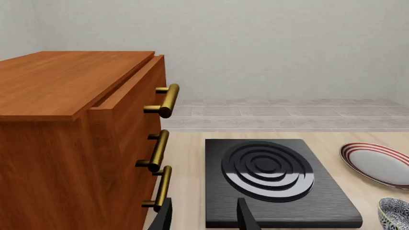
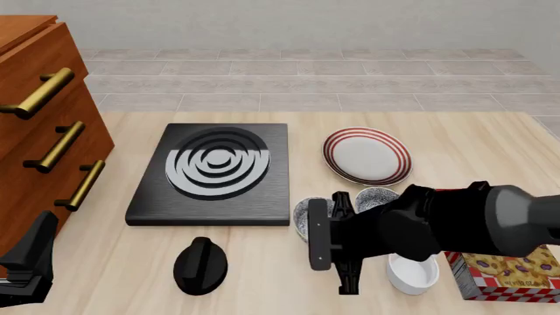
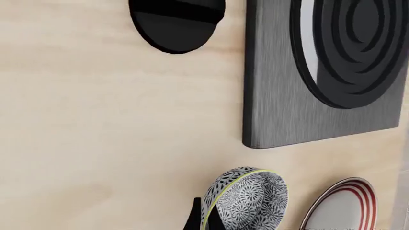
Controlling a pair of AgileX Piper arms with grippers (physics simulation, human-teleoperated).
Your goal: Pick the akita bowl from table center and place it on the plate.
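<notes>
1. We have the right hand low over the table, at the akita bowl, which sits just beside the black stove slab.
2. The right wrist view shows the fingers right at the bowl's rim. We see both fingers there, one on each side, but we can't tell whether the hand is apart or clamped on the rim.
3. The bowl looks tilted in the wrist view; whether it's off the table we can't say.
4. The plate is bare and lies just beyond the bowls, near but not touching. A second speckled bowl sits between it and the arm.
5. Our left hand is parked near the wooden drawer unit, fingers apart, holding nothing.
6. Status estimate: the approach is done, the grasp is in progress or unconfirmed. Lift, short carry to the plate and release are all left.
</notes>
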